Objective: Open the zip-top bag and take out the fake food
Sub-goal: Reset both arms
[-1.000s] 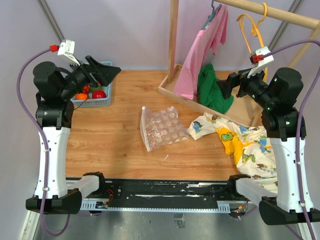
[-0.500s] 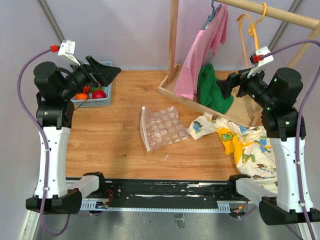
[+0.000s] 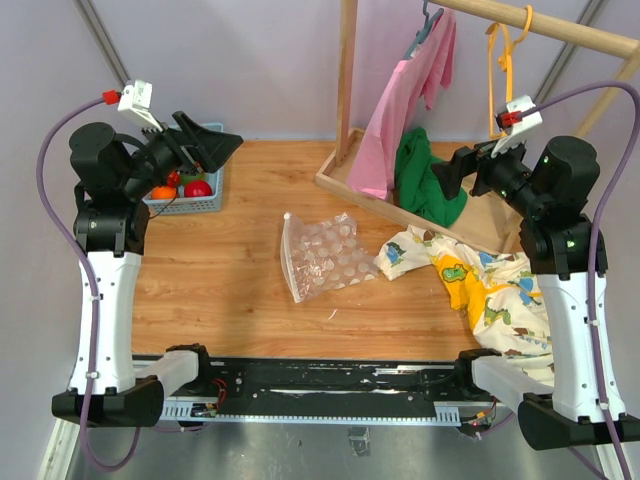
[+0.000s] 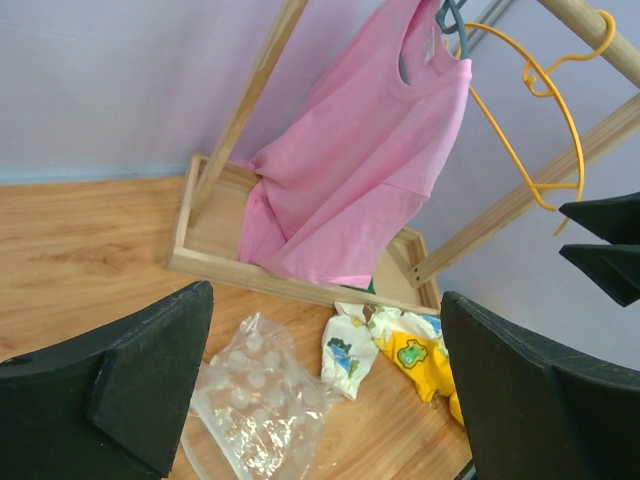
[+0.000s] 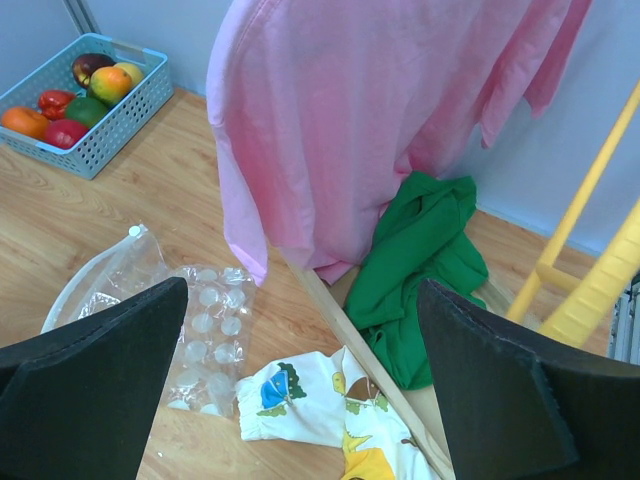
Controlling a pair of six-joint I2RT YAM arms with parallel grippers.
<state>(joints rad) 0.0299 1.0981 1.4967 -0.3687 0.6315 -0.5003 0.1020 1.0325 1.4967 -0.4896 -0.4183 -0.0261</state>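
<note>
The zip-top bag (image 3: 322, 257) lies flat on the wooden table at mid-centre, clear with pale dots and its white zip strip along the left edge. It also shows in the left wrist view (image 4: 255, 405) and the right wrist view (image 5: 150, 310). The fake food (image 3: 185, 185) sits in a blue basket at the far left, and shows in the right wrist view (image 5: 75, 100) as red, orange, green and dark pieces. My left gripper (image 3: 213, 148) is open and empty, held high above the basket (image 4: 325, 330). My right gripper (image 3: 450, 175) is open and empty, held high at the right (image 5: 300, 300).
A wooden clothes rack (image 3: 345, 95) stands at the back right, with a pink shirt (image 3: 410, 100) and a yellow hanger (image 3: 500, 60) on its rail. A green garment (image 3: 425, 180) lies on its base. A yellow-and-white cartoon-print cloth (image 3: 480, 290) lies right of the bag. The blue basket (image 3: 212, 200) is at the far left.
My right arm has shifted slightly to the left. The bag, the food and my left arm have not moved.
</note>
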